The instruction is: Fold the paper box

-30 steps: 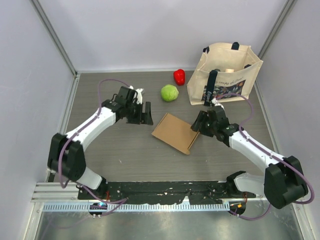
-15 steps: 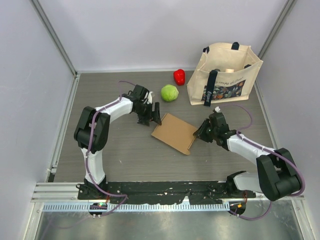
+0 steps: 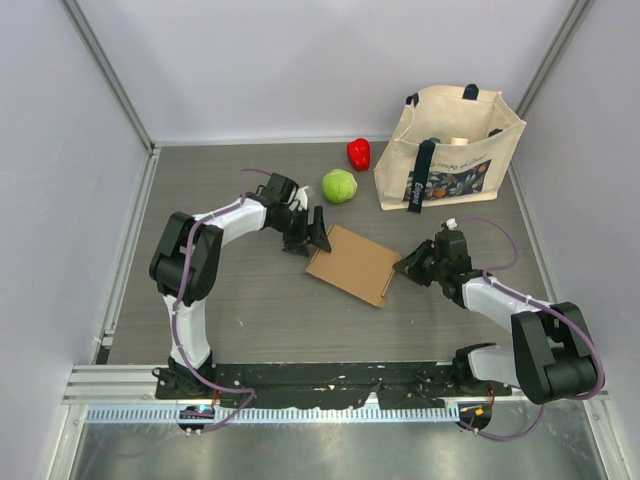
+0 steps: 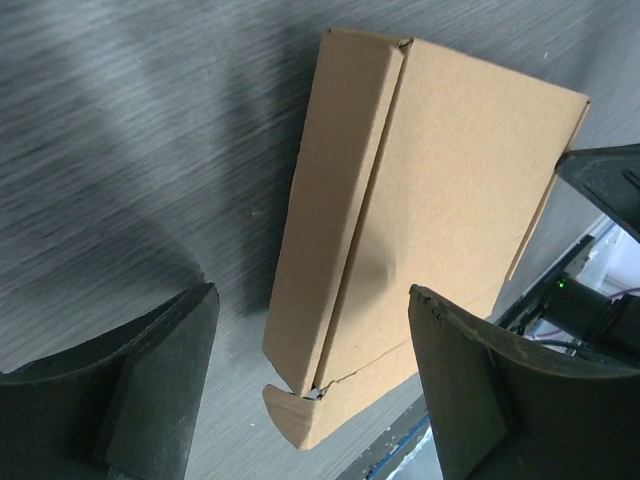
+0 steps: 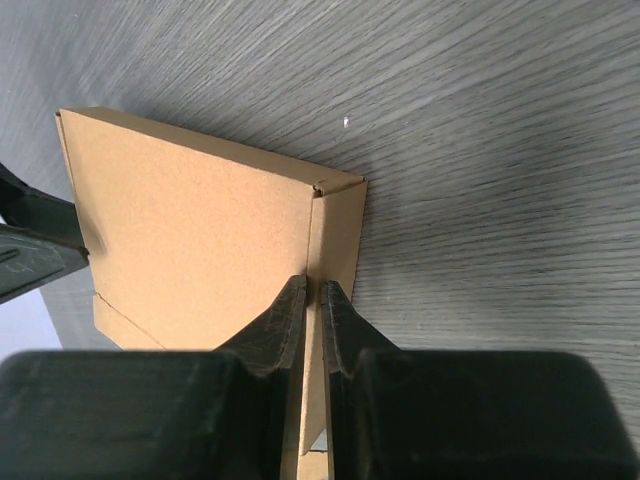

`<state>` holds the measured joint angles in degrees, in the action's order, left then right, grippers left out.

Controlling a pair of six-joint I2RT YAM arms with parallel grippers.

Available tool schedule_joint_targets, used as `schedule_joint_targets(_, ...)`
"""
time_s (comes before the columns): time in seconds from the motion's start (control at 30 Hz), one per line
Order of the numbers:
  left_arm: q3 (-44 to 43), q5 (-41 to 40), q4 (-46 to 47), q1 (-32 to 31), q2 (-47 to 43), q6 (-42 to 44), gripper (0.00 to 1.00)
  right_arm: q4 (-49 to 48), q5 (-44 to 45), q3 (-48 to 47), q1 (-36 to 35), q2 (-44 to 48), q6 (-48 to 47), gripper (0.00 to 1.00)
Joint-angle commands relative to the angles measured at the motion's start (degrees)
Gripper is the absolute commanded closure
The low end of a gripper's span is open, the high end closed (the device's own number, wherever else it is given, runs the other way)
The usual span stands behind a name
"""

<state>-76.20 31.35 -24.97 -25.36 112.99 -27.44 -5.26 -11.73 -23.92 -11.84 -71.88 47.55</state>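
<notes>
The paper box (image 3: 353,264) lies flat and unfolded-looking on the grey table, a plain brown cardboard piece with a narrow creased flap along each short side. My left gripper (image 3: 312,236) stands open at its far left corner; in the left wrist view the box (image 4: 430,190) stretches away between the two spread fingers (image 4: 160,390), with a rounded tab nearest the left gripper (image 4: 312,300). My right gripper (image 3: 408,267) is at the box's right edge. Seen from the right wrist, the right gripper (image 5: 312,290) is shut on the thin side flap of the box (image 5: 190,230).
A beige tote bag (image 3: 452,150) stands at the back right. A green round vegetable (image 3: 339,186) and a red pepper (image 3: 358,153) lie behind the box. Grey walls close in the table on three sides.
The left arm swung right until its open gripper reached the box's far left corner. The right gripper slid onto the box's right edge and shut on the flap.
</notes>
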Motion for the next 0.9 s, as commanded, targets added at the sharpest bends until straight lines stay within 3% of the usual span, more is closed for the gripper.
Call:
schedule_joint_targets(0.0,1.76,5.2,4.75,0.14,-0.22,-2.7,0.2,3.41,1.01,3.44,1.73,-0.81,-0.53,0.91)
schedule_joint_targets(0.27,4.13,15.04,13.09,0.05,0.3,-8.5,0.26,3.15,0.74,4.15,3.04,-0.72,-0.79,0.92)
schedule_joint_targets(0.37,5.71,17.6,16.6,0.05,-0.22,-11.49,0.34,3.06,0.92,3.8,3.13,-0.72,-1.14,0.92)
schedule_joint_targets(0.43,7.64,19.26,18.46,0.23,-1.28,-14.11,0.45,2.71,0.3,3.53,3.13,-0.37,-1.75,0.91)
schedule_joint_targets(0.67,17.22,22.25,31.97,1.02,-8.21,-28.17,0.71,11.48,0.82,-6.37,1.12,4.98,-9.21,0.67)
schedule_joint_targets(0.73,21.85,23.66,40.11,1.98,-11.19,-33.35,0.72,17.54,2.58,-9.98,-1.24,8.92,-11.59,0.62)
schedule_joint_targets(0.83,27.49,22.7,43.61,3.73,-14.98,-41.8,0.73,23.96,8.98,-17.72,-6.34,12.72,-17.21,0.44)
schedule_joint_targets(0.87,28.3,22.52,43.08,4.18,-16.64,-44.17,0.74,26.15,16.05,-22.78,-12.54,12.55,-18.79,0.37)
